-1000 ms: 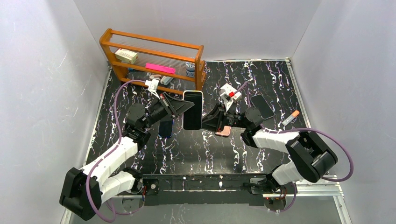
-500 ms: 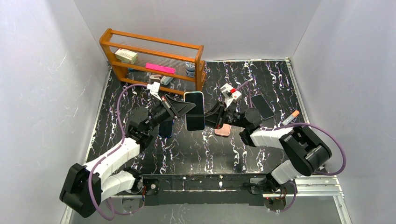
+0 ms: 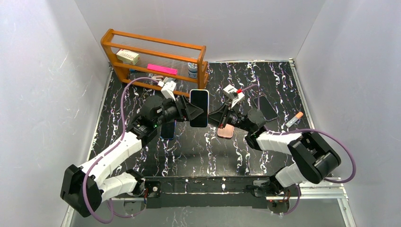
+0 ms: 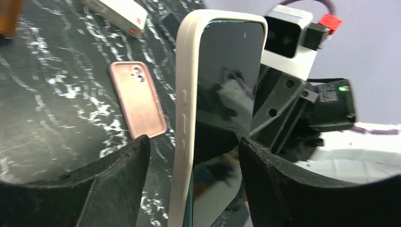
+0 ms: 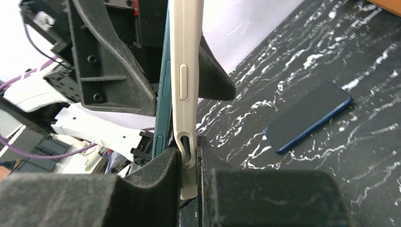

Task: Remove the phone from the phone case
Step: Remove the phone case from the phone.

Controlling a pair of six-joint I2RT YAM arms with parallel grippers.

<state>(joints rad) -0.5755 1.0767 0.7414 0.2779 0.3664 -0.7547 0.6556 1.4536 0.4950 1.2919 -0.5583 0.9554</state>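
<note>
A phone (image 4: 227, 80) with a dark screen is held flat in the air inside a cream phone case (image 3: 199, 108), between the two arms. In the right wrist view the phone's teal edge (image 5: 163, 104) has come away from the phone case (image 5: 182, 71) at the lower end. My right gripper (image 5: 189, 156) is shut on the case's bottom edge. My left gripper (image 4: 193, 142) is open. Its fingers (image 4: 118, 179) stand on either side of the cased phone with a gap on both sides. From above, the left gripper (image 3: 189, 109) is left of the phone and the right gripper (image 3: 213, 117) is right of it.
A pink case (image 3: 226, 131) lies on the black marbled table below the right gripper. A blue phone (image 3: 167, 128) lies under the left arm. A dark phone (image 3: 265, 108) and a marker (image 3: 294, 119) lie to the right. A wooden rack (image 3: 153, 59) stands at the back left.
My left gripper was shut on the cased phone and has opened. The left arm has reached further right, and the phone has shifted slightly up and right in the right gripper's hold.
</note>
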